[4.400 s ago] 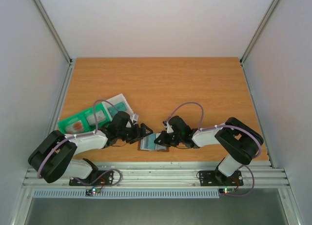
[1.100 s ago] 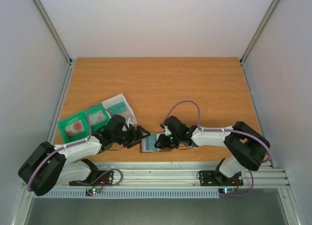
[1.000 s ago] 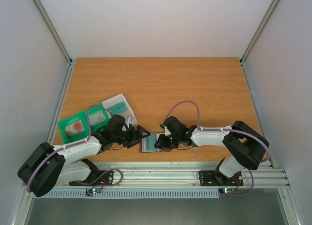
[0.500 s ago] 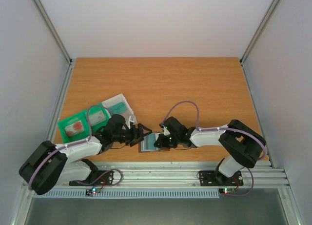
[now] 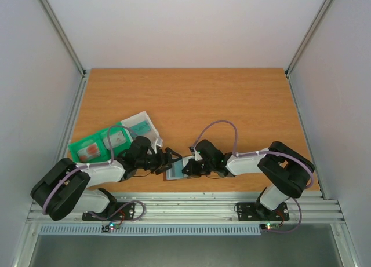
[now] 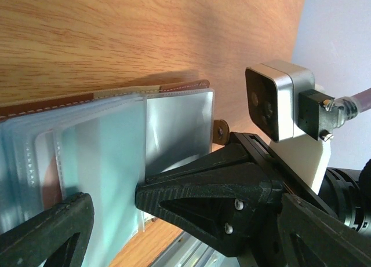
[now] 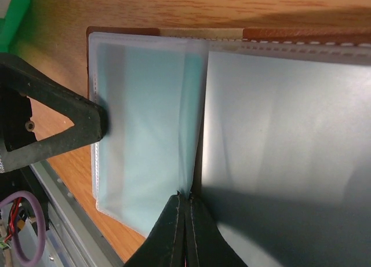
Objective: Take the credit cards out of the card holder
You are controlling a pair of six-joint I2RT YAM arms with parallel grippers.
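One holder (image 7: 278, 122) lies open on the desk (image 5: 191, 99), at the near edge, between the two pincers. The right pincer (image 7: 185, 212) is pressed closed on the near edge of one clear leaf of the holder. The left pincer (image 6: 113, 200) stands wide, with nothing between its fingers. To the left and farther, two cards (image 5: 87, 152) lie in one green tray (image 5: 99, 141), beside one clear box (image 5: 141, 125). Their print is too small to read.
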